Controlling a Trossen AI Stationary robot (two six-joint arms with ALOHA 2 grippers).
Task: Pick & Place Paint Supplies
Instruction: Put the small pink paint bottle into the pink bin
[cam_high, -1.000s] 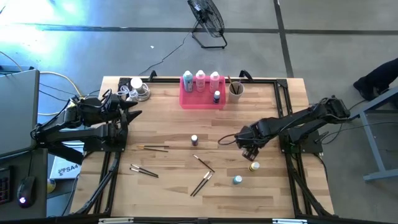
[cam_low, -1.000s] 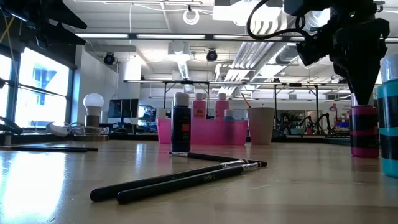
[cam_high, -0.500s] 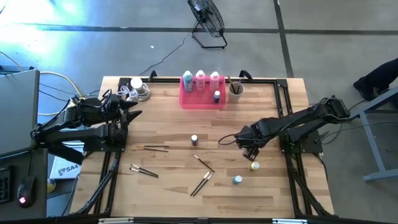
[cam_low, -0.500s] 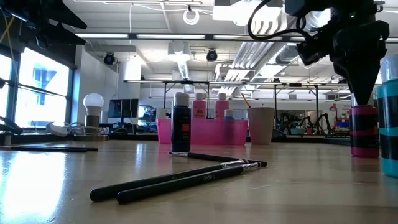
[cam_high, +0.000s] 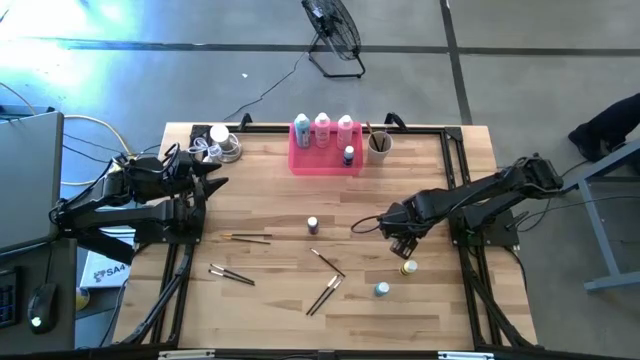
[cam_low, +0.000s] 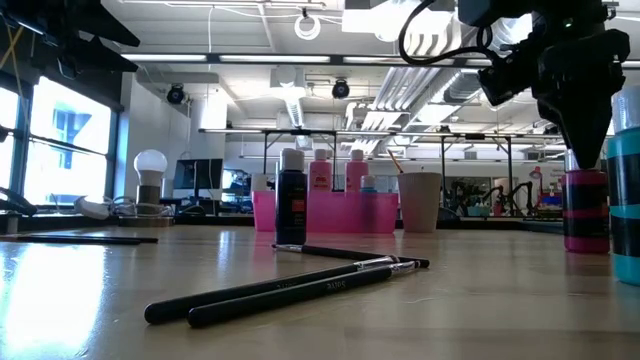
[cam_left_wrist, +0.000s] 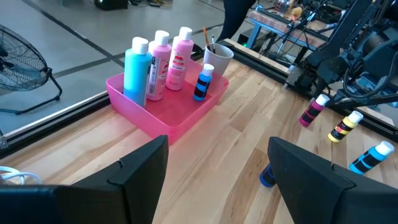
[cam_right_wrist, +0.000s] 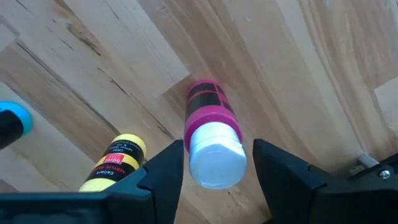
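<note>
Upright magenta bottle (cam_right_wrist: 210, 134) between the right tool's (cam_right_wrist: 217, 165) parted fingers (untouched).

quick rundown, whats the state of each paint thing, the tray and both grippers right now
right gripper: open, fingers either side of the pink bottle's cap
small pink bottle: upright on the table, not lifted
yellow bottle: standing on the table
teal bottle: standing on the table
purple bottle: standing mid-table
pink tray: holds three tall bottles and a blue bottle
paintbrushes: lying flat
left gripper: open, empty

3 tall bottles (cam_high: 322, 128) stand at 12 o'clock; tiny bottles (cam_high: 382, 289) and brushes (cam_high: 324, 295) scatter toward 6.
</note>
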